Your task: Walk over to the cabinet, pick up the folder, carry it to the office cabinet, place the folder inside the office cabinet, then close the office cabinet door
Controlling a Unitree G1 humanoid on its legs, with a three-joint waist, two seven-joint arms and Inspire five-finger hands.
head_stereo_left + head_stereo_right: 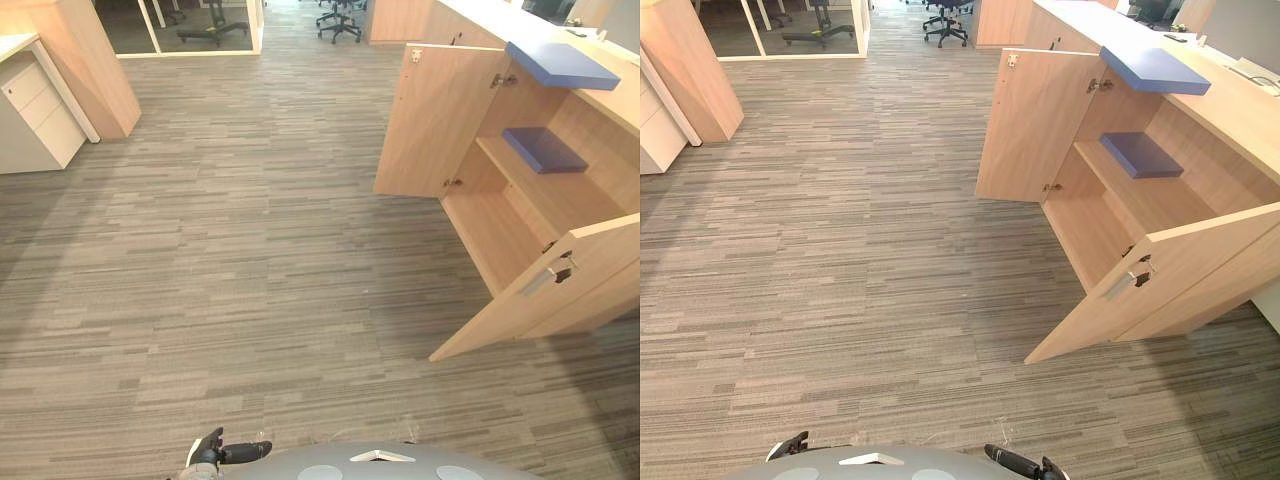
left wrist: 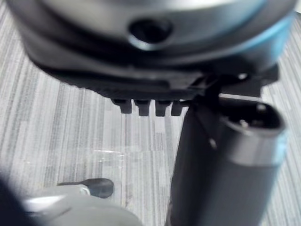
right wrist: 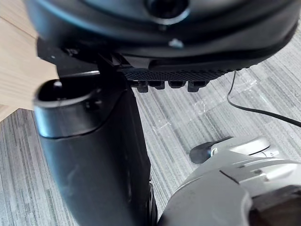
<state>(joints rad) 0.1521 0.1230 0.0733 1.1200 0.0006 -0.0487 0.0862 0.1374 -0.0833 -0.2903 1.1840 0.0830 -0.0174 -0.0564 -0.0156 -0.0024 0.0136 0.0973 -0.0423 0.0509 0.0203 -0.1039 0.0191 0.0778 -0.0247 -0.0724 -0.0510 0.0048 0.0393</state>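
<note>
Collision risk: the office cabinet (image 1: pixel 1160 200) has its near door (image 1: pixel 1170 270) swung out, likely to catch an arm; left hand (image 1: pixel 228 452) and right hand (image 1: pixel 1025 463) hang empty, fingers relaxed.

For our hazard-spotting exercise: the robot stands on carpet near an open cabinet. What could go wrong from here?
The near door swings out over the carpet toward the robot; walking up, an arm might clip it. The blue folder overhangs the cabinet top, so a clumsy reach could knock it off.
</note>
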